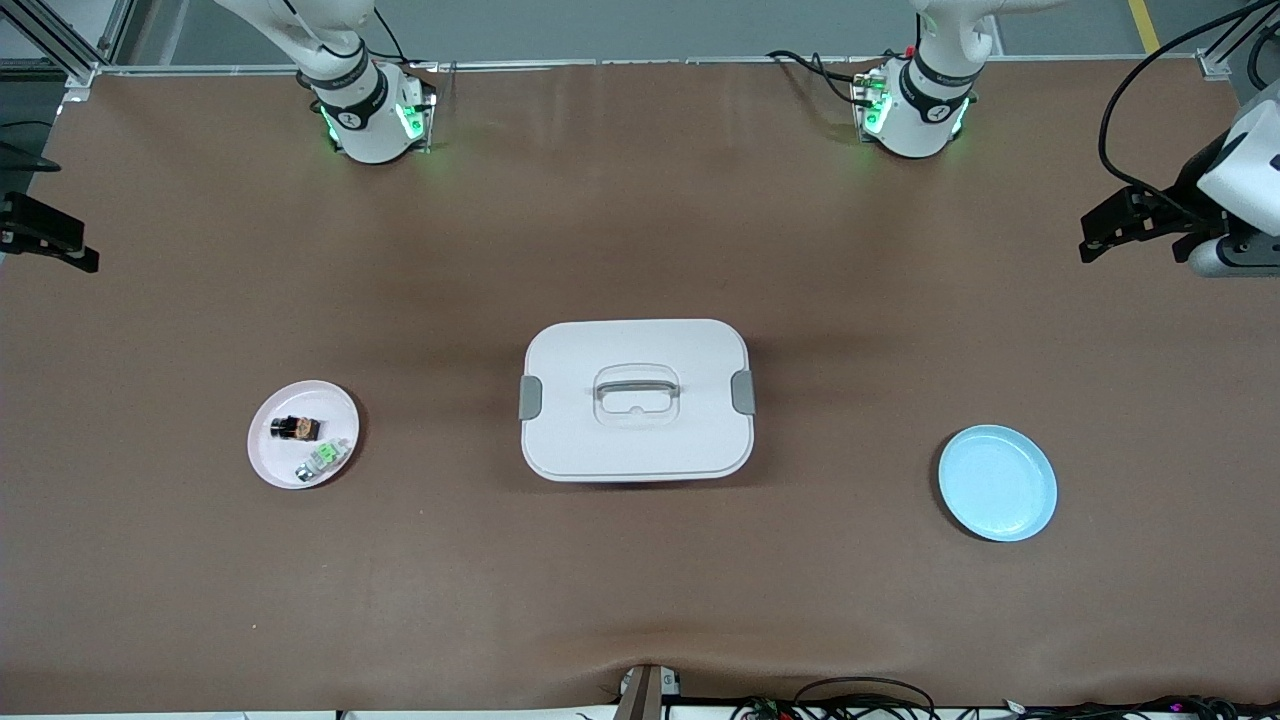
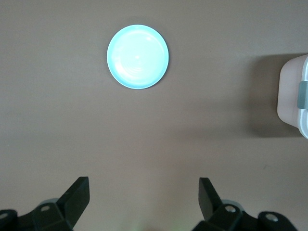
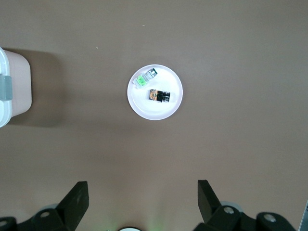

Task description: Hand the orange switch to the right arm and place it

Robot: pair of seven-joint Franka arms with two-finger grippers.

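The orange switch (image 1: 296,428) (image 3: 160,96), a tiny black block with an orange middle, lies on a small pink plate (image 1: 320,400) (image 3: 154,109) toward the right arm's end of the table. Beside it on the plate is a clear-and-green part (image 1: 325,458) (image 3: 146,77). My right gripper (image 1: 50,235) (image 3: 143,192) hangs high at that end of the table, open and empty, well apart from the plate. At the left arm's end my left gripper (image 1: 1135,235) (image 2: 144,192) hangs high, also open with nothing between its fingers.
A white lidded box with a handle and grey latches (image 1: 637,400) (image 2: 293,94) (image 3: 12,91) stands at the table's middle. An empty light-blue plate (image 1: 997,483) (image 2: 137,56) lies toward the left arm's end. Cables run along the table's front edge.
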